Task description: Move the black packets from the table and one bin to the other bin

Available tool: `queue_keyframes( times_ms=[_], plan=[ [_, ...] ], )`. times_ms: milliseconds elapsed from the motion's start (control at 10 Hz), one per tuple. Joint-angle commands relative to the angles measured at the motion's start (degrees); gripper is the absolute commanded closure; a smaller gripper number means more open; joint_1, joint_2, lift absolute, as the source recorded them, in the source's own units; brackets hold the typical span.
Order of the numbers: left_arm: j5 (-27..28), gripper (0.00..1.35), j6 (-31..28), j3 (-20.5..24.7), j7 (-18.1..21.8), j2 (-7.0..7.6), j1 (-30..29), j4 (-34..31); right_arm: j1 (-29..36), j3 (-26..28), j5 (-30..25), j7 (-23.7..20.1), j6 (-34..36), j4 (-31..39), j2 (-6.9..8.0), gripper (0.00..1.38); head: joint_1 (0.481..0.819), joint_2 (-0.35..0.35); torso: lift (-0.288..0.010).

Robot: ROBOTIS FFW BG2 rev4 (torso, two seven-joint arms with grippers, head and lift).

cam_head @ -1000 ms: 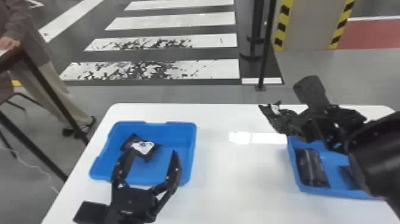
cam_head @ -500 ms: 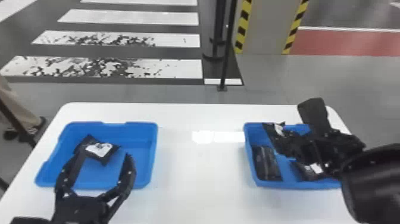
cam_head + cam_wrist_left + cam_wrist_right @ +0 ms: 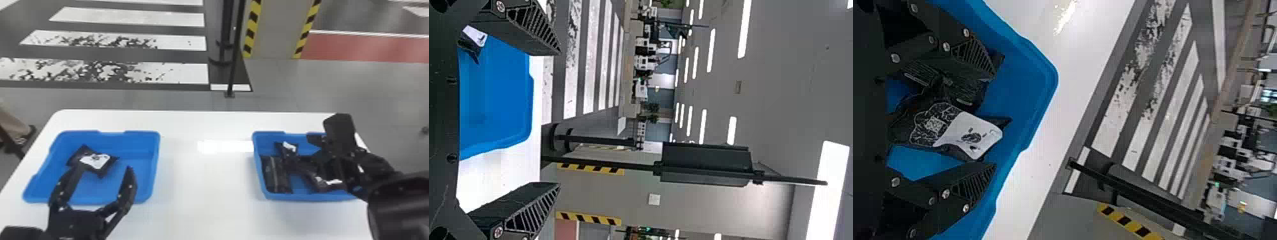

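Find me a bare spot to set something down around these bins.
The white table between the left bin and right bin is bare. So is the left bin's far right corner, past the left gripper and beside its black packet. The right bin is crowded with black packets and the right gripper.

Left gripper (image 3: 106, 167), right gripper (image 3: 300, 150): jaws wide apart.

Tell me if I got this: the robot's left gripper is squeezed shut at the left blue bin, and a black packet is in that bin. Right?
Not quite: the head view shows the left gripper open, its fingers spread apart. It's at the left blue bin, with a black packet inside.
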State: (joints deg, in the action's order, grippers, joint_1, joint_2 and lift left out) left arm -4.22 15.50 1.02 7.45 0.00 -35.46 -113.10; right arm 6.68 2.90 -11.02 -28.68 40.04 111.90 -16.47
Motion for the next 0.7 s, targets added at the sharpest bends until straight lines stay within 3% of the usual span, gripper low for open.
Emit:
queue_keyframes(
  times_ms=[0, 100, 400, 600],
  plan=[
    [2.6, 0.11, -10.9, 0.9, 1.2, 0.35, 0.2, -4.7, 6.8, 5.2, 4.2, 0.0, -9.9, 5.0, 1.62, 0.02, 0.695, -0.088, -0.11],
    [2.4, 0.16, -15.5, 1.6, 1.6, 0.88, 1.3, -5.5, 10.3, 6.9, 6.0, 0.0, -11.4, 8.7, 2.41, 0.02, 0.695, -0.091, -0.11],
    [-5.5, 0.18, -31.0, 6.2, 4.3, 0.09, 6.1, -5.5, 15.4, 6.6, 6.7, -0.4, -11.6, 15.2, 2.58, 0.03, 0.695, -0.055, -0.11],
    [-8.5, 0.18, -41.1, 6.7, 4.9, 0.61, 10.7, -5.5, 17.5, 5.9, 7.4, -0.9, -12.6, 18.5, 2.49, 0.03, 0.695, -0.021, -0.11]
  ],
)
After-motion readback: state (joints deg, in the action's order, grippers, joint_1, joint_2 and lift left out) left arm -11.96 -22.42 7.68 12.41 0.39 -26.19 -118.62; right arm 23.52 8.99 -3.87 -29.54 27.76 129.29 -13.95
